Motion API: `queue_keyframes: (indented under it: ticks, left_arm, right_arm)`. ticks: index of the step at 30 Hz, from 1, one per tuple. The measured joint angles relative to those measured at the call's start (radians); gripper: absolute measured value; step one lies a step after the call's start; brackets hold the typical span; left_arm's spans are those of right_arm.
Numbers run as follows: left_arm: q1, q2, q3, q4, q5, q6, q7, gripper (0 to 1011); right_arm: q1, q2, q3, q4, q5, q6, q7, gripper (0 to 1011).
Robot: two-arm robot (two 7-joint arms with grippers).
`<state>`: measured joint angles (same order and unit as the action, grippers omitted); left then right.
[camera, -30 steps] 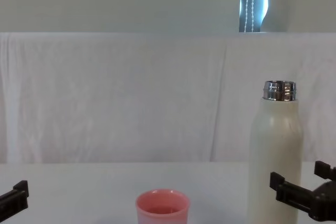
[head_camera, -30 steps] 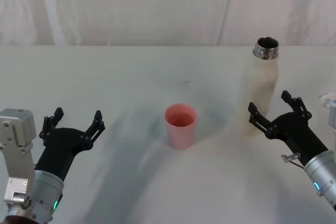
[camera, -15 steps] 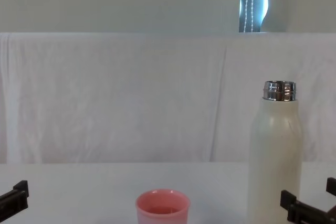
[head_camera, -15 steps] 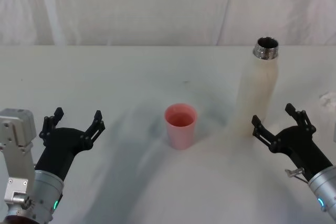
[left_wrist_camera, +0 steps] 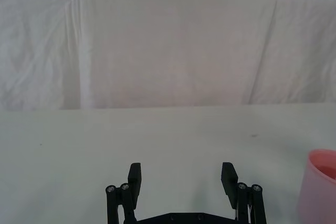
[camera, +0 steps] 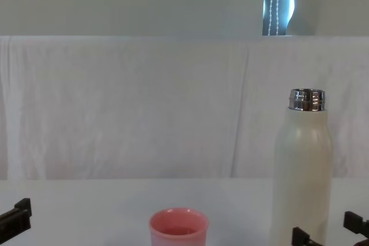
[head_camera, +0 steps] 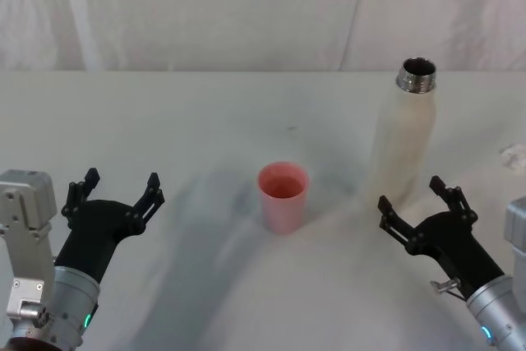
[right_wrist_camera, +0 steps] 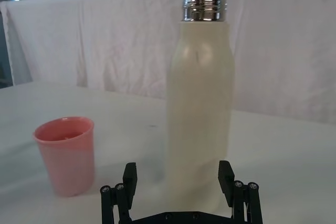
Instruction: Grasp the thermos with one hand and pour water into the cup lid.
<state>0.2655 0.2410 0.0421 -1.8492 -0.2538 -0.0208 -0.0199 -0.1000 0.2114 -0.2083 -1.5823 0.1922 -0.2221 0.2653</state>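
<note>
The cream-white thermos (head_camera: 404, 137) stands upright on the right of the table, its silver neck uncapped; it is also in the right wrist view (right_wrist_camera: 199, 108) and the chest view (camera: 302, 171). The pink cup lid (head_camera: 283, 197) sits at the table's middle, left of the thermos (right_wrist_camera: 65, 153) (camera: 177, 229) (left_wrist_camera: 320, 187). My right gripper (head_camera: 417, 207) is open, low and just in front of the thermos, apart from it, fingers (right_wrist_camera: 129, 178) spread wide. My left gripper (head_camera: 115, 191) rests open at the near left, well away from the cup lid.
A white cloth hangs as a backdrop behind the table. A small pale scrap (head_camera: 514, 154) lies at the table's far right edge. Free surface lies between the cup lid and both grippers.
My right gripper has drawn back from the thermos toward me and shifted slightly left, lowering in the chest view. The thermos, the cup lid and the left arm have stayed put.
</note>
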Motion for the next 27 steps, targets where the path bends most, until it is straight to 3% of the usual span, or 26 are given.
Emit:
queue_keyframes:
  ticks: [8,27]
  left_arm:
    - [0.0,0.0,0.0,0.0,0.0,0.0,0.0,1001]
    - [0.0,0.0,0.0,0.0,0.0,0.0,0.0,1001]
  right_arm:
    - [0.009,-0.021,-0.018,0.018,-0.007,-0.013,0.0,1000]
    - [0.011,-0.024,-0.019,0.021,-0.007,-0.014,0.002,1000]
